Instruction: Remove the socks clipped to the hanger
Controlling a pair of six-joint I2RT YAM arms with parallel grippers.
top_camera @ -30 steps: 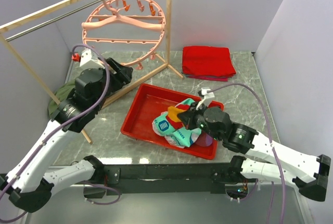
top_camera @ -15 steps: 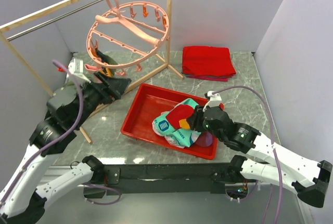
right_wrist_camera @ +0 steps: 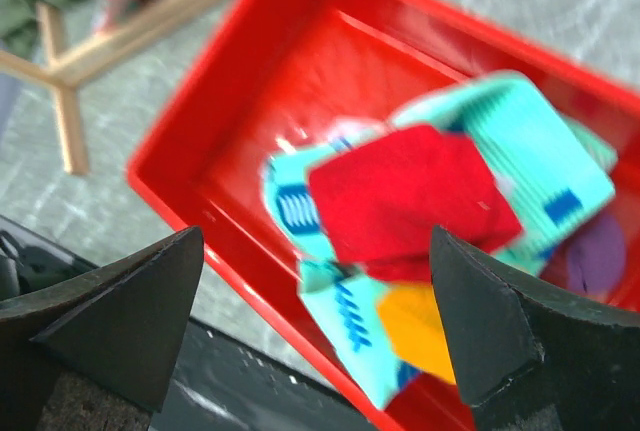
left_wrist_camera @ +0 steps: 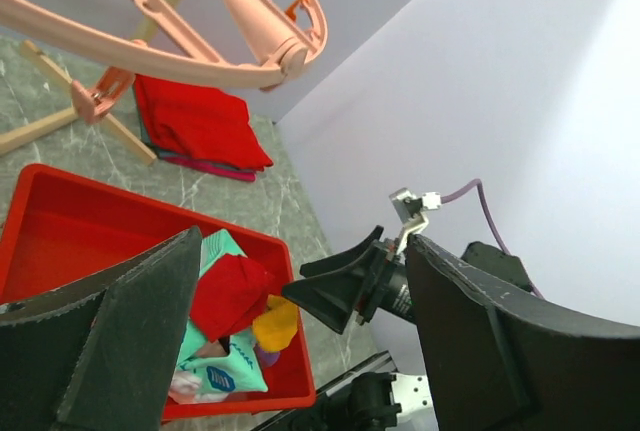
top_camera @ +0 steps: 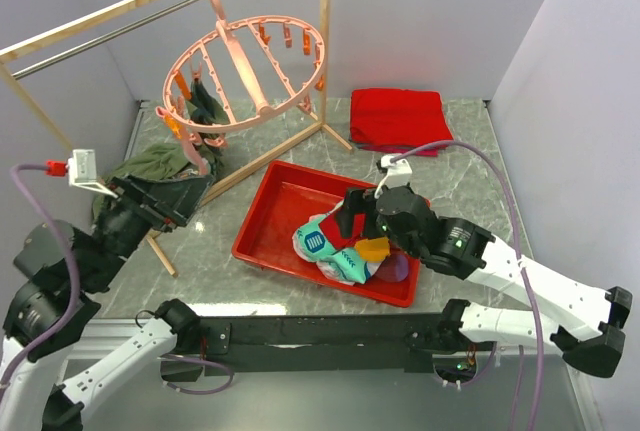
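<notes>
Pink plastic is forming the hanger, which is hanging by its hook from the metal bar of the wooden rack. It is tilting steeply, so its clips are presenting toward the left arm. One dark green sock is dangling from a clip on the ring's left side; you are treating it as the item left to remove.

The left claw is standing below and beside that sock, fingers spread wide with nothing between them. It is backing away from the hanger.

The right claw is hovering over the red tray, fingers fully apart and empty, because the tray is serving as the drop point. A red sock is lying directly beneath it on the pile of teal and orange-yellow socks. The right wrist view is blurring, so you are not able to confirm whether that sock is resting or falling. The tray is sitting on the counter, near the rack's foot.
</notes>
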